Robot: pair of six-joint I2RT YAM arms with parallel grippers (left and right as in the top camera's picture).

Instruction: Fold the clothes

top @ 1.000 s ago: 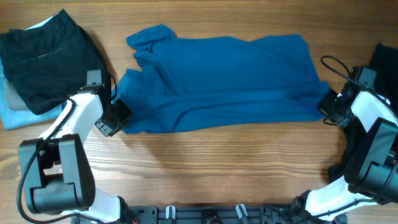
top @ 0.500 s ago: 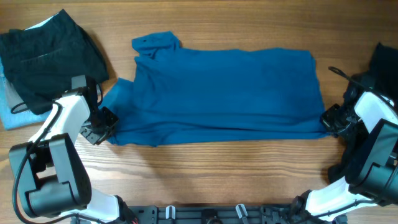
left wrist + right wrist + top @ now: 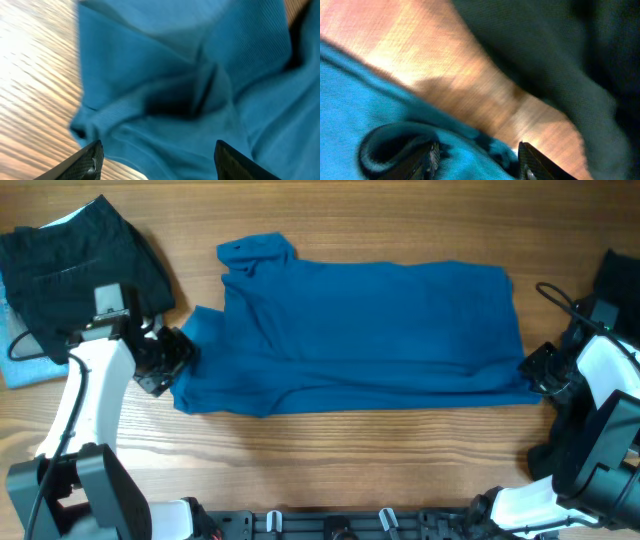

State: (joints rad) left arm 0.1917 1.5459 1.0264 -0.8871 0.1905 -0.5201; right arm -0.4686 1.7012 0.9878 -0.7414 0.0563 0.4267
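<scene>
Spanning the table [image 3: 330, 465] between both arms, the blue shirt [image 3: 370, 330] lay spread flat, its far edge plain. The left gripper [image 3: 168, 362] stood at the sleeve end with jaws apart; bunched fabric lay just ahead of its fingers [image 3: 92, 155], unpinched. Behind this gripper a black garment [image 3: 80, 260] rested on a light blue cloth [image 3: 30, 372], close beside the sleeve. The right gripper [image 3: 540, 372] sat at the opposite hem corner, jaws apart, a rolled hem lying between them. A dark garment [image 3: 618, 280] lay just beyond it, bare wood between.
</scene>
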